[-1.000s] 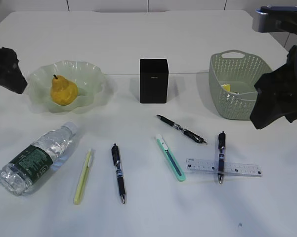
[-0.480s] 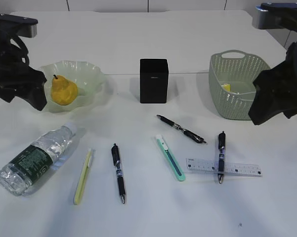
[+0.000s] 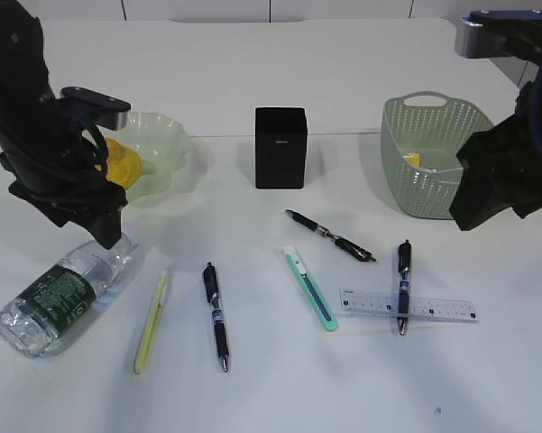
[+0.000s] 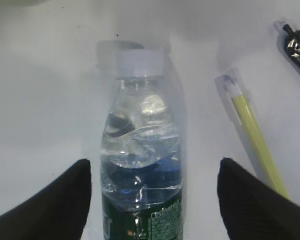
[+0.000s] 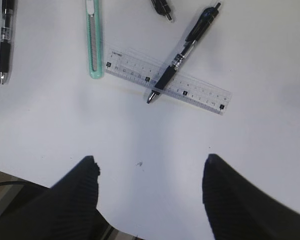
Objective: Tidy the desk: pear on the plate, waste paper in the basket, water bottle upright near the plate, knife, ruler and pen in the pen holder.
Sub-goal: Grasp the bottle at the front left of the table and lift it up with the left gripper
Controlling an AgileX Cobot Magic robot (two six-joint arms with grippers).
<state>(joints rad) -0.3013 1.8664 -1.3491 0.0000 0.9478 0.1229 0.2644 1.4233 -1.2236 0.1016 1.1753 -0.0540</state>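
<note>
Lying on its side at the left of the white worktop [image 3: 361,81], the water bottle [image 3: 63,289] points its cap up toward the plate. The left gripper [image 4: 154,200] hangs directly above the bottle's neck, fingers [image 4: 55,200] spread wide on either side of the bottle, gripping nothing. Behind it, the pale green plate [image 3: 162,144] carries the yellow pear [image 3: 122,162], partly hidden by the arm. To the right lie a yellow-green pen [image 3: 151,323] and a dark blue pen [image 3: 215,316]. The black pen holder [image 3: 280,147] stands upright at centre rear. In front of it lie the mint utility knife [image 3: 310,288] and a black pen [image 3: 330,235]. Farther right, a clear ruler [image 3: 433,307] lies flat with another blue pen [image 3: 403,287] crossing over it. The green basket [image 3: 415,167] at right rear holds something yellow and white. The right gripper [image 5: 150,200] hovers well above the worktop near the ruler, fingers [image 5: 75,195] apart and empty.
</note>
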